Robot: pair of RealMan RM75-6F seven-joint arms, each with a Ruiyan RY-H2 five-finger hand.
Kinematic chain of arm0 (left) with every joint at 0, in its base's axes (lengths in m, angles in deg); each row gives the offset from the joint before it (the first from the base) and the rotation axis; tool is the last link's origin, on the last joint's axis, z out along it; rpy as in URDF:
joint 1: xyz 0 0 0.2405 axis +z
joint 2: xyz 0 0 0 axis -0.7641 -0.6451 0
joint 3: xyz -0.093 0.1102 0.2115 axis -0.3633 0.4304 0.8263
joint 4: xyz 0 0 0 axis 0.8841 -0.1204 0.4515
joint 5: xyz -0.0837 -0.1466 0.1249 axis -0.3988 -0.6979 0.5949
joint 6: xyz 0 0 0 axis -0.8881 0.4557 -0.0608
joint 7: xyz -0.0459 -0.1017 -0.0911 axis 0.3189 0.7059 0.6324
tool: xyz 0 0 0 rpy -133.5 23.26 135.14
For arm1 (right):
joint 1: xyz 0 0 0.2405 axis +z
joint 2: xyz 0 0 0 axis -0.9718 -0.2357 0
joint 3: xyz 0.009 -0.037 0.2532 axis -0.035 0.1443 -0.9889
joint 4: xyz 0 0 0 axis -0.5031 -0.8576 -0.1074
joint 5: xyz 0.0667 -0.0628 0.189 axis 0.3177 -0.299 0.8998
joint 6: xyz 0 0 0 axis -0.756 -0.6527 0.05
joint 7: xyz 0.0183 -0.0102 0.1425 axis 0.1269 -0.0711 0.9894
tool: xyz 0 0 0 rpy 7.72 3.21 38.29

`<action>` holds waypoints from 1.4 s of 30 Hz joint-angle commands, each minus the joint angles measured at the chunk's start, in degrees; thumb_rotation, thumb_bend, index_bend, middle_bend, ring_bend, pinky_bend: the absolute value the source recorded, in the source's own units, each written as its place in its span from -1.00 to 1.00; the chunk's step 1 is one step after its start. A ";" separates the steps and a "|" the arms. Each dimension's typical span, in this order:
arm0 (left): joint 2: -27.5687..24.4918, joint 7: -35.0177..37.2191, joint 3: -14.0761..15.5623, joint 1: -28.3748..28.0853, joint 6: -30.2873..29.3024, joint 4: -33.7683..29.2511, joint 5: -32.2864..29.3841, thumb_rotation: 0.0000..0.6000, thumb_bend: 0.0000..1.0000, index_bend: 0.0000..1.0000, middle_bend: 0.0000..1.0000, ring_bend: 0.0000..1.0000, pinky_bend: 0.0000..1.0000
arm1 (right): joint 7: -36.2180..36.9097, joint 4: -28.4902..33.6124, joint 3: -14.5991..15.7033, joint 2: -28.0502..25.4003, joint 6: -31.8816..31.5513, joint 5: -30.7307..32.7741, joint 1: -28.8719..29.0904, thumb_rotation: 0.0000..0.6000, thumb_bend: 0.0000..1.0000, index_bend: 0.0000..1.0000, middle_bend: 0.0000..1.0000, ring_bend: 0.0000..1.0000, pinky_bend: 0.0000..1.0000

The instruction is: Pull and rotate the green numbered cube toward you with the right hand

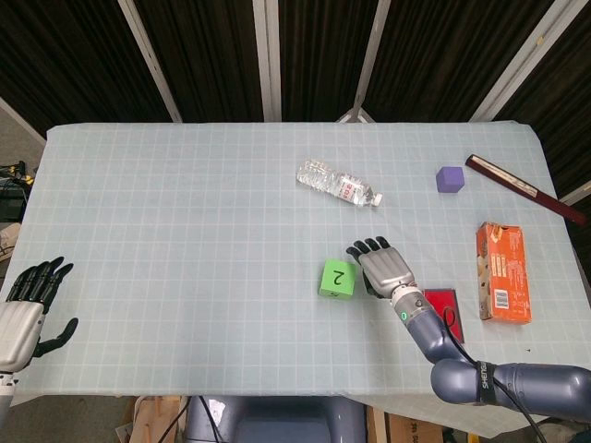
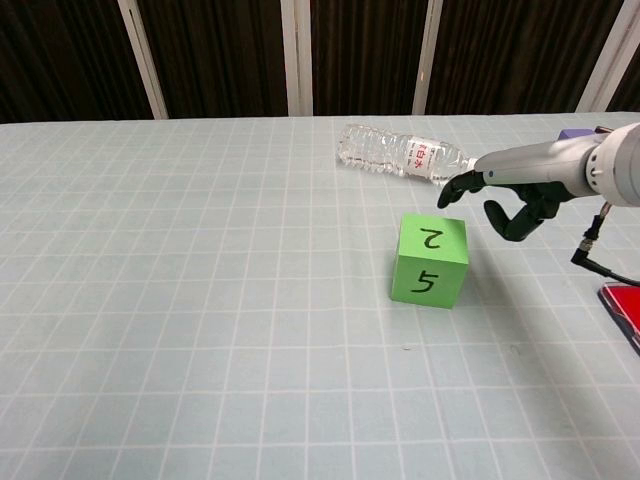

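Note:
The green cube [image 1: 337, 278] [image 2: 431, 260] sits near the table's middle front, showing a 2 on top and a 5 on its near face. My right hand [image 1: 383, 268] [image 2: 510, 192] hovers just right of the cube and slightly above it, fingers apart and bent downward, holding nothing; a small gap separates its fingertips [image 2: 447, 197] from the cube's top edge. My left hand [image 1: 26, 309] rests open at the table's front left corner, far from the cube.
A clear plastic bottle [image 1: 339, 184] [image 2: 402, 155] lies behind the cube. A purple block [image 1: 450, 179], a dark red stick [image 1: 524, 188], an orange box [image 1: 502, 271] and a red flat case [image 1: 440, 305] occupy the right side.

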 commanded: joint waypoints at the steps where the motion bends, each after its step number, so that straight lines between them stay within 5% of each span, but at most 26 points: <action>1: 0.09 -0.19 0.01 -0.01 0.04 -0.03 -0.02 1.00 -0.12 -0.85 -1.00 -1.00 -0.92 | 0.23 0.53 0.54 -0.71 -0.13 -0.11 0.16 1.00 0.80 -0.68 -0.74 -0.87 -1.00; 42: 0.13 -0.28 0.12 0.06 -0.24 -0.12 0.28 1.00 -0.12 -0.85 -1.00 -1.00 -0.92 | -3.26 6.47 6.23 -5.14 1.64 11.09 9.83 1.00 0.80 -0.66 -0.68 -0.86 -1.00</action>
